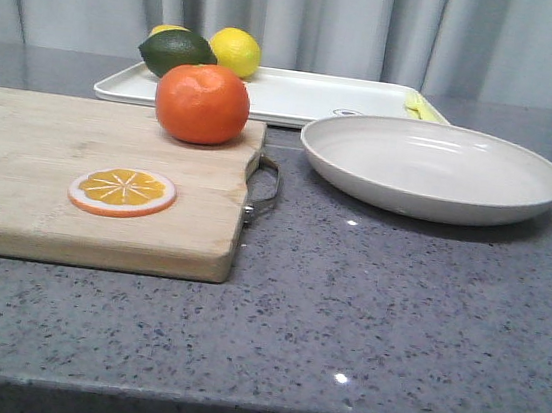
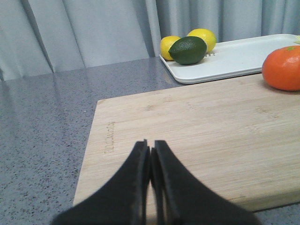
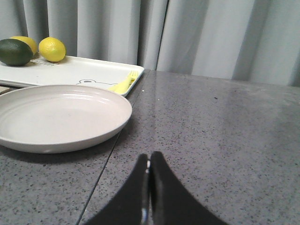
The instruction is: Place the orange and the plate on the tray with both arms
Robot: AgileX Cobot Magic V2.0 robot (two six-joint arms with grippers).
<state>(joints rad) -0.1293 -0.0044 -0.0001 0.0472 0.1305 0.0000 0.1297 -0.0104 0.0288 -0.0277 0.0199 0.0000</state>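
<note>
Glossy dimpled orange [image 1: 202, 103] sits on the board [image 1: 48, 174]; off-white plate [image 1: 433, 169] beside it; both pincers [image 2: 151, 154] [image 3: 149, 164] clenched, empty.

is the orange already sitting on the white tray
No, the orange rests on the far corner of the wooden cutting board, in front of the tray.

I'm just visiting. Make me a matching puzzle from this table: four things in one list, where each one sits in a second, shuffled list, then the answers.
Things:
1. orange
2. plate
3. lime
4. orange slice

Places:
A. on the tray's far left corner
B. on the grey countertop, right of the board
C. near the cutting board's middle
D. at the board's far right corner

Pairs: 1-D, 2-B, 3-A, 4-C
</note>
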